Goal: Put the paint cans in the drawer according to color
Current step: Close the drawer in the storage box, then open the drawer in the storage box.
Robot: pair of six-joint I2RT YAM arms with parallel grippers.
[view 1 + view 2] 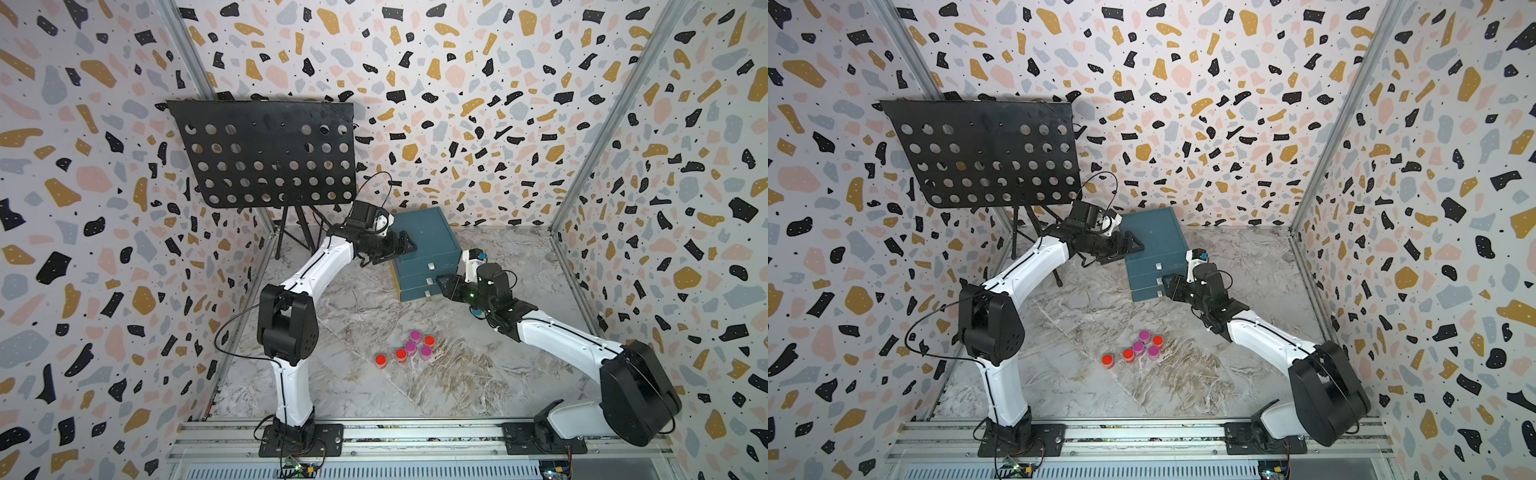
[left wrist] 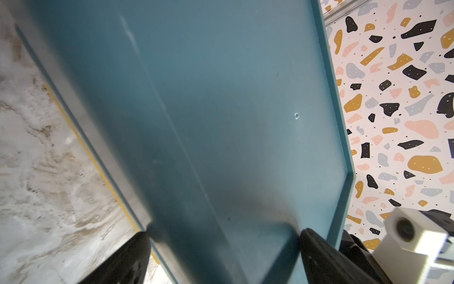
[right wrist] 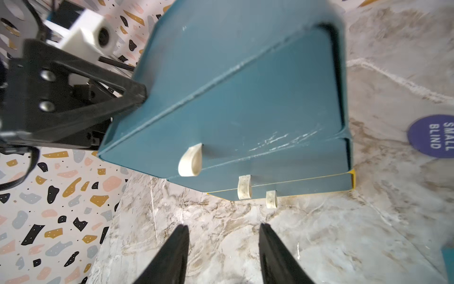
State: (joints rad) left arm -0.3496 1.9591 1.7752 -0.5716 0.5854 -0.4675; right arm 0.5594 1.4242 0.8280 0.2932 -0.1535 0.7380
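The dark teal drawer (image 1: pixel 428 245) stands at the back of the marble floor, its three white pulls (image 3: pixel 190 161) facing forward and all fronts pushed in. My left gripper (image 2: pixel 224 232) straddles its upper left edge, one finger on the top and one against the side, without gripping it. My right gripper (image 3: pixel 223 227) hovers open just in front of the pulls, with nothing between its fingers. Several paint cans sit clustered mid-floor in both top views: red lids (image 1: pixel 380 360) (image 1: pixel 1128 354) and magenta lids (image 1: pixel 410 346) (image 1: pixel 1153 352).
A black perforated music stand (image 1: pixel 266 153) on tripod legs stands at the back left, close behind my left arm. A purple round disc (image 3: pixel 432 135) lies on the floor to the right of the chest. Patterned walls close in three sides.
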